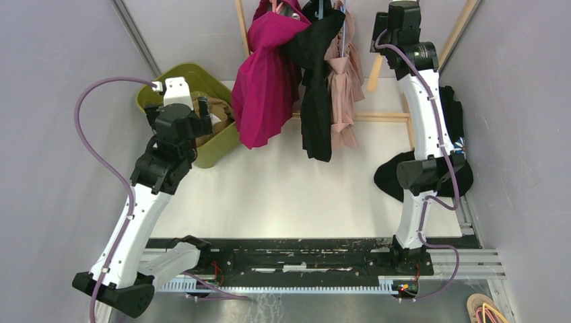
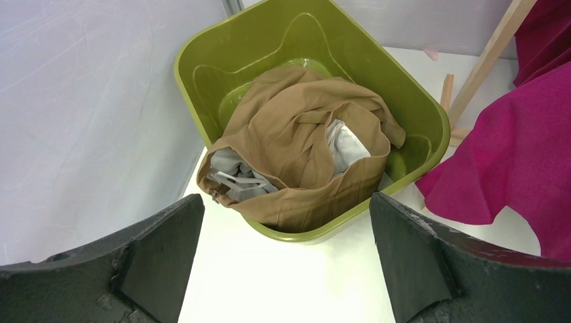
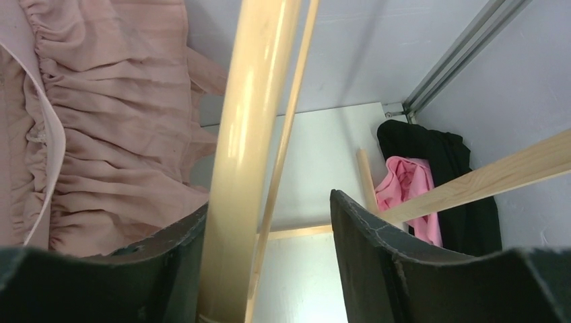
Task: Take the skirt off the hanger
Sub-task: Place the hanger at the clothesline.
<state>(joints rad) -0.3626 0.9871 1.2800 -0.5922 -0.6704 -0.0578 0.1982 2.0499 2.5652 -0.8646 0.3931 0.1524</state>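
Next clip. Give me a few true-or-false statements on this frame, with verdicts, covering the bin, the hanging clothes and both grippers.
1. The green bin holds a brown garment. True.
2. The left gripper is shut on cloth. False: it is open and holds nothing.
3. A wooden pole runs between the fingers of the right gripper. True.
4. Only one garment is hanging up. False: a magenta garment, a black garment and a pink garment hang side by side.
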